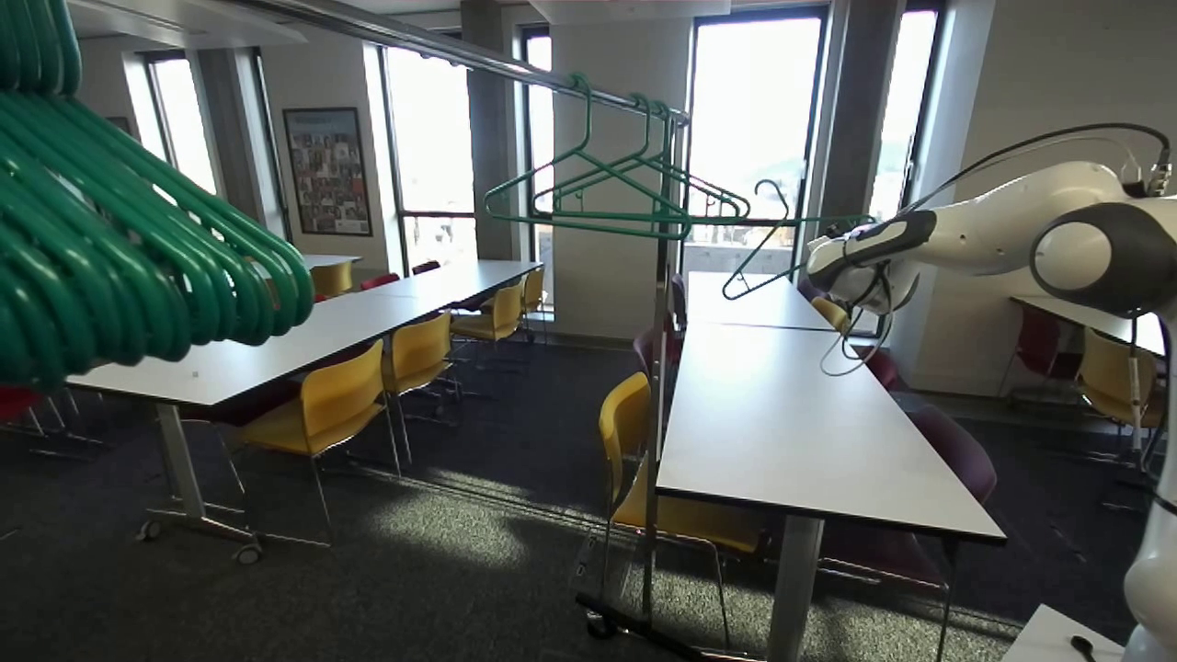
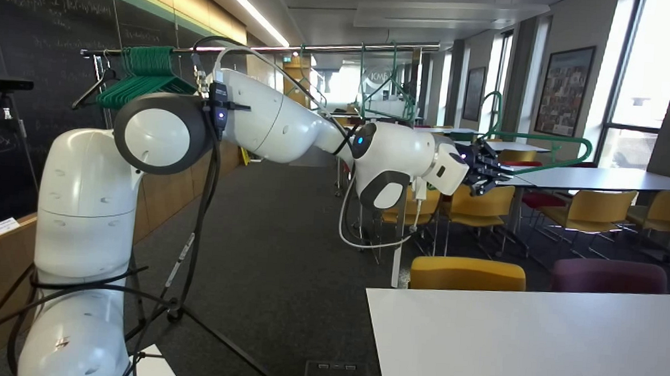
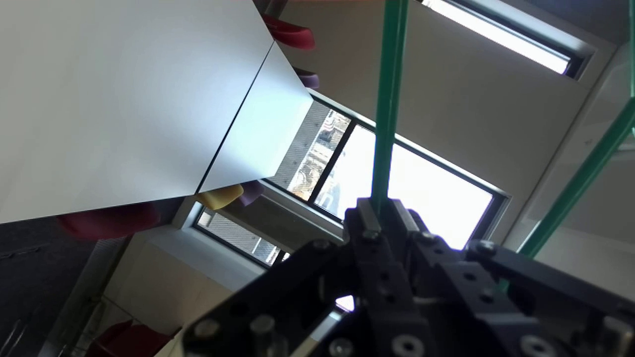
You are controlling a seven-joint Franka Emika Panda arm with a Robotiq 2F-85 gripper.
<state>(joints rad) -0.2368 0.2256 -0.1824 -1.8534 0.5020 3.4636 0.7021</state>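
Near metal rail with green hangers, claw narrow, pinching single hanger; lower down, white table, yellow chair.

Classroom or seminar room, pretty obviously: chalkboard with scrawled formulas, long white tables, rows of yellow chairs, framed photo poster on wall.

White table: set lower than pincer; thin dark edge. Yellow chair: alongside table, lower than pincer. Dark-framed window: directly beyond pincer in wrist view; bright pane. Framed poster: mounted well apart from pincer. Chalkboard: far from pincer; chalk writing on surface. Dark carpet: below pincer level; sunlit patches.
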